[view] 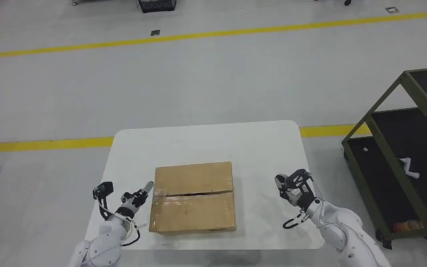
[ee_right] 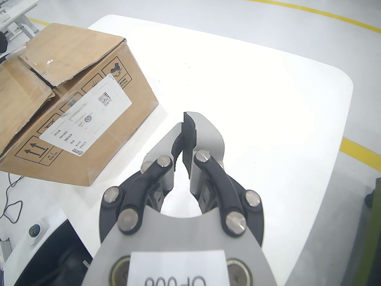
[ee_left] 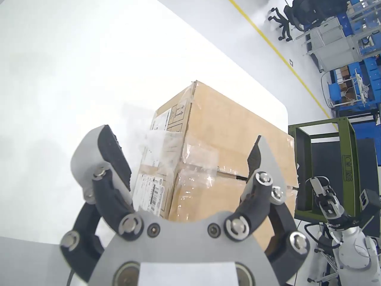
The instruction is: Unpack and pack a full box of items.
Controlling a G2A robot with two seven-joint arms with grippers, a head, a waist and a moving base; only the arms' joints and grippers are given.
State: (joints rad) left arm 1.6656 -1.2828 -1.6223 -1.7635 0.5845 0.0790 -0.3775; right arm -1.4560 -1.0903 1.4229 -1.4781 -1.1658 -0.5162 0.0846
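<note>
1. White tabletop (view: 267, 140) with rounded corners fills the lower middle of the top view. It stands on a pale grey, glossy floor (view: 200, 80) crossed by yellow lines (view: 200, 33).
2. At the right edge of the top view there is a green metal cart (view: 383, 130). The left wrist view shows black office chairs (ee_left: 300, 16) and blue racks (ee_left: 357, 75) far off in the room.
3. The cardboard box (view: 193, 197) sits on the tabletop at lower centre of the top view, near the front edge. Its long axis runs left to right across that frame.
4. Its top flaps are down and meet in a seam along the long axis, gaping slightly. Clear tape wraps the left short end, and white labels are stuck on both short ends.
5. The left gripper (ee_left: 181, 138) is at lower left of the top view, aimed at the box's left end at seam height. Its fingers (ee_left: 104, 150) are spread wide with nothing between them. I cannot tell whether they touch the cardboard.
6. The right gripper (ee_right: 186, 138) is over bare tabletop at lower right of the top view, clearly apart from the box's right end. Its fingers are pressed together, holding nothing.
</note>
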